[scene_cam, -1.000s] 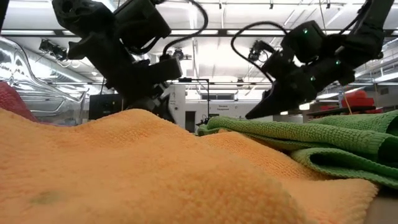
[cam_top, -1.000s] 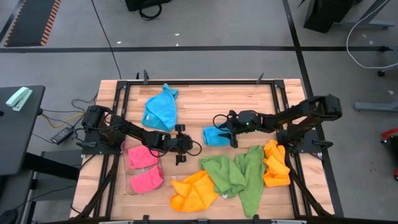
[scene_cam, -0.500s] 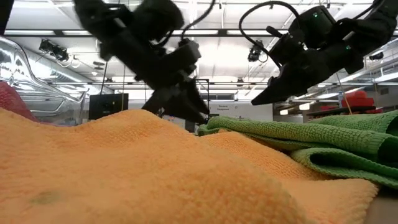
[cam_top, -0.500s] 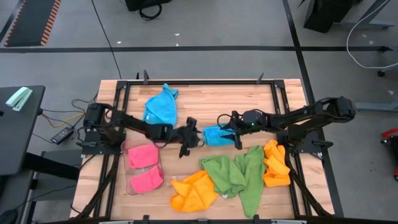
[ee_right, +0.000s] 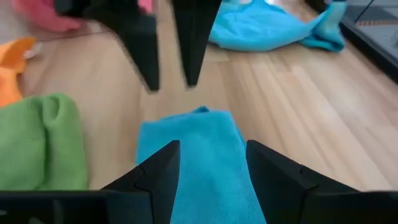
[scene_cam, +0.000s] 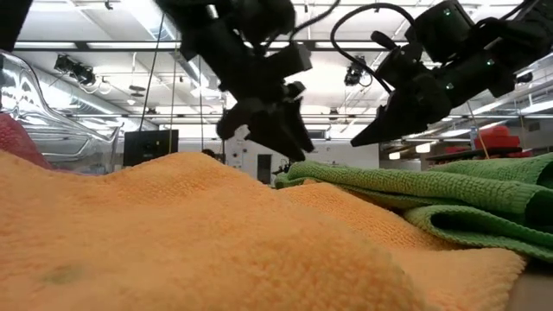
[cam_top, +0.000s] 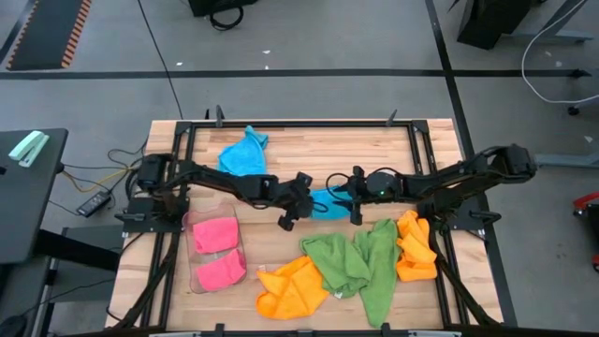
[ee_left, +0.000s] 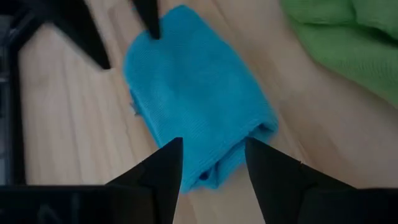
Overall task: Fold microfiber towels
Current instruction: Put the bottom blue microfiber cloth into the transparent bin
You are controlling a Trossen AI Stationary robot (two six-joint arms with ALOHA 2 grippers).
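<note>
A folded sky-blue towel (cam_top: pixel 325 200) lies flat on the wooden table (cam_top: pixel 309 145) near its middle. My left gripper (cam_top: pixel 301 202) (ee_left: pixel 211 163) hovers open at the towel's left end, fingers slanting down, clear of the cloth. My right gripper (cam_top: pixel 349 198) (ee_right: pixel 210 163) faces it from the right, also open, its fingers standing over the towel's right end. A loose blue towel (cam_top: pixel 243 157) lies at the far left. Two pink towels (cam_top: pixel 217 251) sit in a clear tray. Orange (cam_top: pixel 292 286), green (cam_top: pixel 357 262) and a second orange towel (cam_top: pixel 415 245) lie crumpled along the near side.
The clear plastic tray (cam_top: pixel 193 277) stands at the near left. A black frame (cam_top: pixel 299 123) runs around the table's edges. Bare wood shows along the far side, right of the loose blue towel. In the low view the orange towel (scene_cam: pixel 173 233) and green towel (scene_cam: pixel 449 194) fill the foreground.
My left gripper has swung from beside the tray toward the table's right and up, rolling as it went, and now hangs at the folded blue towel's left end. My right gripper has risen slightly. The folded towel has stayed put.
</note>
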